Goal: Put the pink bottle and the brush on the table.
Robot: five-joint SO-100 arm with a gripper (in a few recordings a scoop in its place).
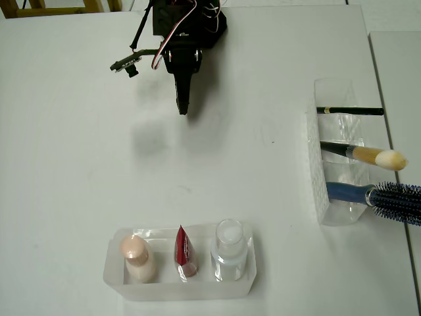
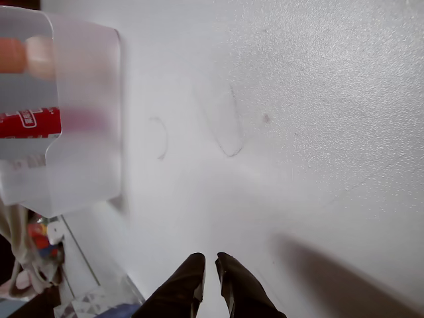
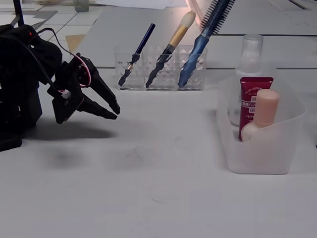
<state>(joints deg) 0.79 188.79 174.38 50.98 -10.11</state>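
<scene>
The pink bottle [image 1: 137,257] stands upright in the left end of a translucent tray [image 1: 118,280], beside a red tube [image 1: 185,252]; it also shows in the fixed view [image 3: 265,111] and blurred in the wrist view [image 2: 26,56]. The brush [image 1: 365,155] leans in the middle slot of a clear holder [image 1: 317,164], bristles sticking out right; the fixed view has the brush [image 3: 176,37] at the back. My gripper [image 1: 183,108] hovers over the table [image 1: 230,171], far from both, fingers together and holding nothing; the gripper [image 3: 116,112] points down toward the table [image 3: 148,163].
A clear bottle [image 1: 229,250] with a white cap fills the tray's right end. The holder also carries a thin black pencil [image 1: 348,110] and a blue-handled hairbrush [image 1: 385,196]. A table seam runs along the right side in the overhead view.
</scene>
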